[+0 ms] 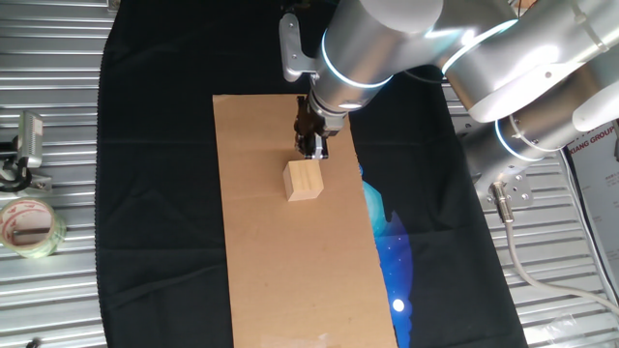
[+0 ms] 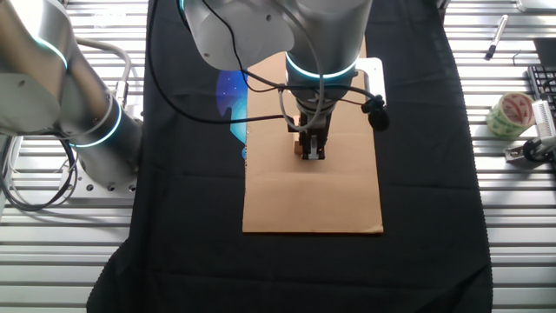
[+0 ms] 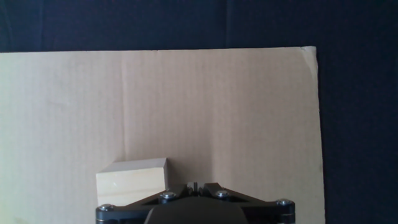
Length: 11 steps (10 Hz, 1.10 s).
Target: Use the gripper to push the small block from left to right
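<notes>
A small wooden block [image 1: 304,180] sits on a cardboard sheet [image 1: 290,261] laid over the counter. The tool [image 1: 312,145], fingers drawn narrow and holding nothing, stands low just beside the block, seemingly placed to push it sideways.

Partial lettering "IANG GROUP" on a white sign [image 1: 592,145], right edge

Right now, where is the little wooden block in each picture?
One fixed view: small block sits mid-frame on the cardboard sheet, just below the end effector.
The other fixed view: not visible; the end effector and arm cover that spot.
Hand view: block at lower left.
Shared landmark: the cardboard sheet on black cloth.
</notes>
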### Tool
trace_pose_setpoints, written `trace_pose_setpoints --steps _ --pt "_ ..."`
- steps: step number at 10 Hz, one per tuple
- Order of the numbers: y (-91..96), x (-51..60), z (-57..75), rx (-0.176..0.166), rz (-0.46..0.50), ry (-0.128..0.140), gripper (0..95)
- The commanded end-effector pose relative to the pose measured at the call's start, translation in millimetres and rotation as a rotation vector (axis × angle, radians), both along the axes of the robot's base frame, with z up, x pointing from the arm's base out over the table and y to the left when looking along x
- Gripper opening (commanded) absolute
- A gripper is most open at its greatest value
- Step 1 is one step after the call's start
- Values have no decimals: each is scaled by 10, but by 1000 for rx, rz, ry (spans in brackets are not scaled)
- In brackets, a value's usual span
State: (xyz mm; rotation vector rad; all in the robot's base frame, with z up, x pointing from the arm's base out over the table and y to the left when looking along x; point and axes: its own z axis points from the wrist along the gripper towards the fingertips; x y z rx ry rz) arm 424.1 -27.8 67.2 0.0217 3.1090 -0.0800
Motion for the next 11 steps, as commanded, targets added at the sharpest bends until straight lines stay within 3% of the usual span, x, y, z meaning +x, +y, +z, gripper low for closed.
trace_pose_setpoints --steps 1,11 --pt "-18 -1 -16 -5 0 -3 0" --pt "-26 -7 -158 -6 1 -18 0"
